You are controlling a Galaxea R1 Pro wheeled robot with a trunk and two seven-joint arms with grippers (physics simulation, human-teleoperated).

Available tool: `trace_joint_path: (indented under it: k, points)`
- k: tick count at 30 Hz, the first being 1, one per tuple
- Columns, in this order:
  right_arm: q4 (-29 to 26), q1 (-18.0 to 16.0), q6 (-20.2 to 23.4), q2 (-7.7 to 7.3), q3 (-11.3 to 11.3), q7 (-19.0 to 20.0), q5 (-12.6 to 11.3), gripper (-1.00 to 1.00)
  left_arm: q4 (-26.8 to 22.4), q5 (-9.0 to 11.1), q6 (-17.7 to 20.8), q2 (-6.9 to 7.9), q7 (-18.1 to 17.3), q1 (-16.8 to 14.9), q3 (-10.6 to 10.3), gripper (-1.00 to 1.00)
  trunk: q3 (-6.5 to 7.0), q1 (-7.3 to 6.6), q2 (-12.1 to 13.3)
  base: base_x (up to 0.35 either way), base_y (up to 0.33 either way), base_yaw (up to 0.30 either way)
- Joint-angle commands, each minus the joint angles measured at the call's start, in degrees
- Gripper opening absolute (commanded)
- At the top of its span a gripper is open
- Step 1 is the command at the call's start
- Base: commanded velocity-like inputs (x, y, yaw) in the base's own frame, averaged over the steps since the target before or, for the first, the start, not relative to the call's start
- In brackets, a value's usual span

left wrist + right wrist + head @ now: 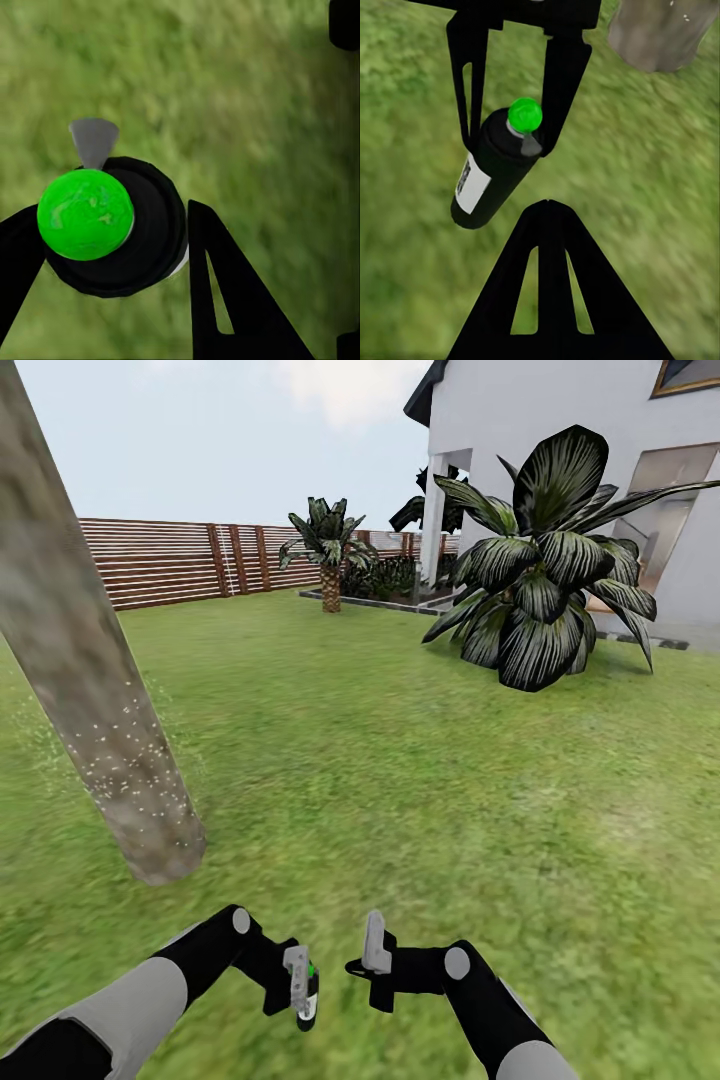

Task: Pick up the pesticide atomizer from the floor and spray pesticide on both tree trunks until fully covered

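Black fingers of the left claw (300, 985) are closed on the pesticide atomizer (493, 166), one finger on each side of its body just under the cap. The right claw (372, 960) hangs close beside it with nothing inside; how wide it stands I cannot tell. The atomizer looks small and stiff, a smooth dark cylinder, so I judge it light but a little slippery. The best place to hold is the middle of the body, away from the nozzle, but the fingers sit near its top. It hangs tilted above the grass (420, 780), not touching it. On its side is a pale label band, on top a bright green round cap with a small grey nozzle. Further out, toward the robot's left, stands a tree trunk (90, 690), grey-brown and mottled, with many small white specks on its lower part.
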Motion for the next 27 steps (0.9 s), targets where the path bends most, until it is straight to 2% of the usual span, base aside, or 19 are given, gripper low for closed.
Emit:
trace_joint_path:
  k: [1,4,6,10,13,21,27]
  points:
    - [0.0,0.0,0.0,0.0,0.0,0.0,0.0,-1.0,0.0,0.3,-0.02,-0.04,0.0,0.0,-0.02,-1.0,0.0,0.0,0.0,0.0,0.0,0.0]
    - [0.0,0.01,0.0,0.01,0.0,0.0,0.0,-1.0,0.0,0.64,-0.11,-0.14,-0.46,0.0,-0.12,-1.0,0.0,0.0,0.0,0.0,0.0,0.0]
    - [0.02,0.01,0.0,-0.02,0.0,0.0,0.0,-1.0,-0.05,0.8,-0.12,-0.27,-2.37,0.0,-0.11,-1.0,0.0,0.0,0.0,0.0,0.0,0.0]
    - [0.0,0.01,0.0,-0.03,-0.01,0.0,0.0,-1.0,-0.09,2.83,-0.49,-0.3,-3.29,0.0,-0.13,-1.0,0.0,0.0,0.0,0.0,0.0,0.0]
    - [0.01,0.01,0.0,0.0,-0.03,0.0,0.0,-1.0,-0.06,3.8,-2.18,-0.59,-3.4,0.0,-0.13,-1.0,0.0,0.0,0.0,0.0,0.0,0.0]
    - [0.0,0.01,0.0,0.0,0.0,0.0,0.0,-1.0,0.0,4.34,-2.59,-0.96,-3.34,0.09,-0.13,-1.0,0.0,0.0,0.0,0.0,0.0,0.0]
    - [0.0,0.01,0.0,0.05,0.0,-0.01,0.0,-1.0,0.07,4.39,-2.58,-2.15,-2.83,0.23,-0.13,-1.0,0.0,0.0,0.0,0.0,0.0,0.0]
